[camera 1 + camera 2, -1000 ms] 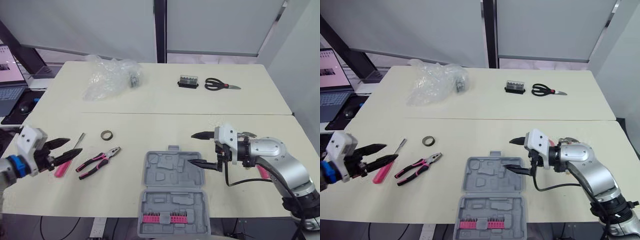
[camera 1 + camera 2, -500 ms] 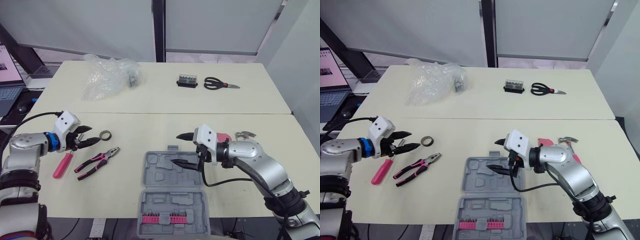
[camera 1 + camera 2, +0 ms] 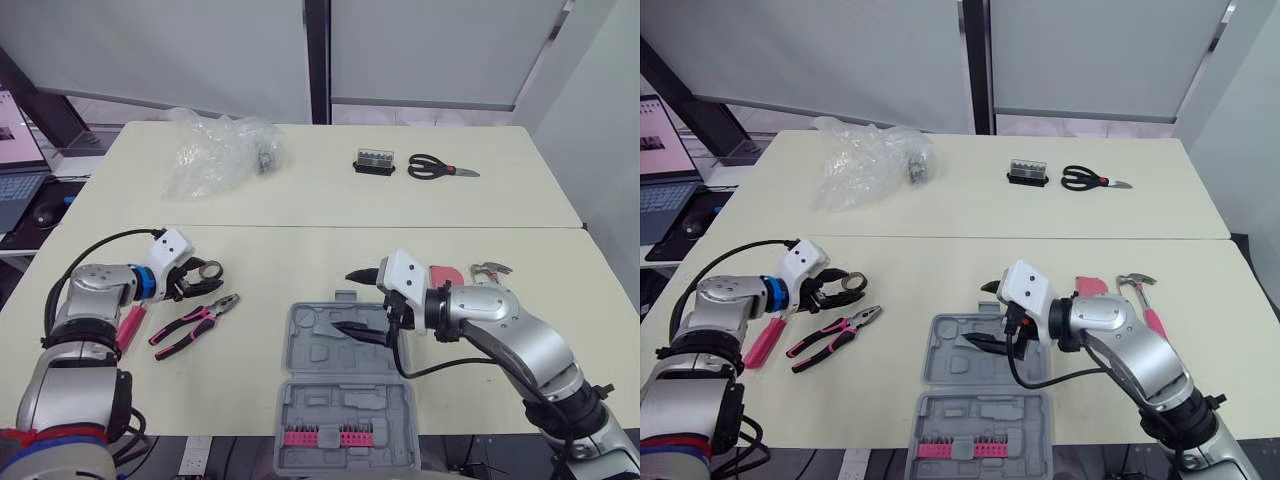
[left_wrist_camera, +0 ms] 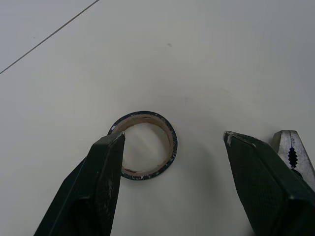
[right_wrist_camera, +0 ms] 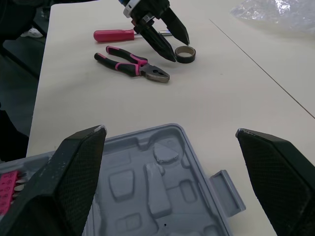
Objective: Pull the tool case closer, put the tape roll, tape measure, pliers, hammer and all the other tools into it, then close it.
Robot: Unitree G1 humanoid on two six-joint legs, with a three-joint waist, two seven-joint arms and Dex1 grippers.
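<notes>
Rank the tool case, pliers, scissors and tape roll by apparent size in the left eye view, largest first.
tool case
pliers
scissors (farther off, so this order against the pliers is unsure)
tape roll

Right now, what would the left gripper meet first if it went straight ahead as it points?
Most likely the small dark tape roll with a brown core, lying flat just ahead of the left gripper.

Setting is reading as an office or lab test bay. Two pale tables (image 3: 330, 205) are standing pushed edge to edge, forming one work surface. Grey panels (image 3: 150, 50) and a dark post (image 3: 318, 60) are closing off the far side, well beyond the left end effector (image 3: 203, 279). Outward of that end effector, a laptop (image 3: 18, 190) and mouse (image 3: 50, 213) are sitting on a dark side table (image 3: 20, 240).
</notes>
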